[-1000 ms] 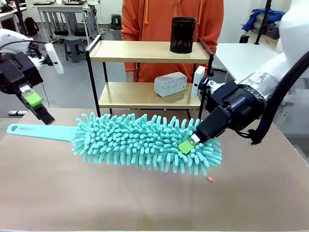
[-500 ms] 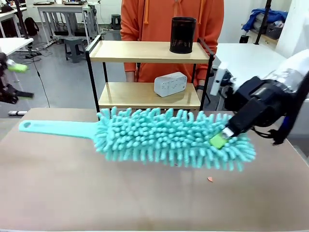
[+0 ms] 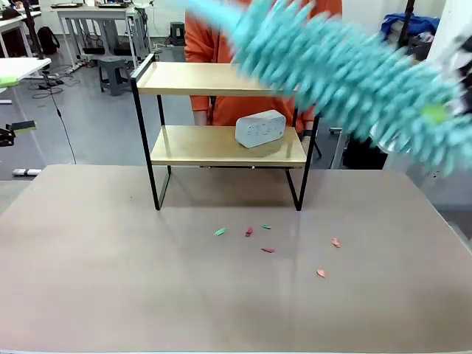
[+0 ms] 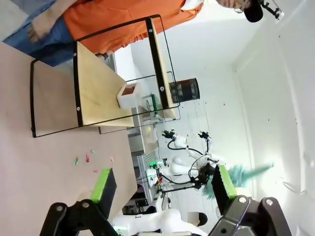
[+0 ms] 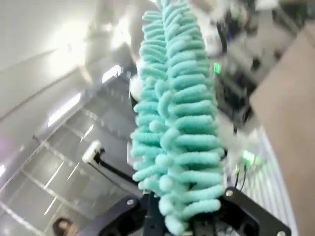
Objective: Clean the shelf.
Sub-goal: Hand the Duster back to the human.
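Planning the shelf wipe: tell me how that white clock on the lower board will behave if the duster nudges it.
The white clock looks boxy and low, so it would probably slide rather than tip. The lower board looks smooth, and its front edge seems unrailed, so a push toward the table could drop it.

Shelf (image 3: 221, 110): two wooden boards in a black frame, standing at the far side of the counter (image 3: 110, 280).
Lower board: white box (image 3: 260, 127) lying on it.
Duster (image 3: 346, 74): turquoise, blurred, slanting in the air across the shelf's top right.
Counter: small coloured scraps (image 3: 267, 240) scattered before the shelf.
Person (image 3: 214, 29): orange top, behind the shelf.
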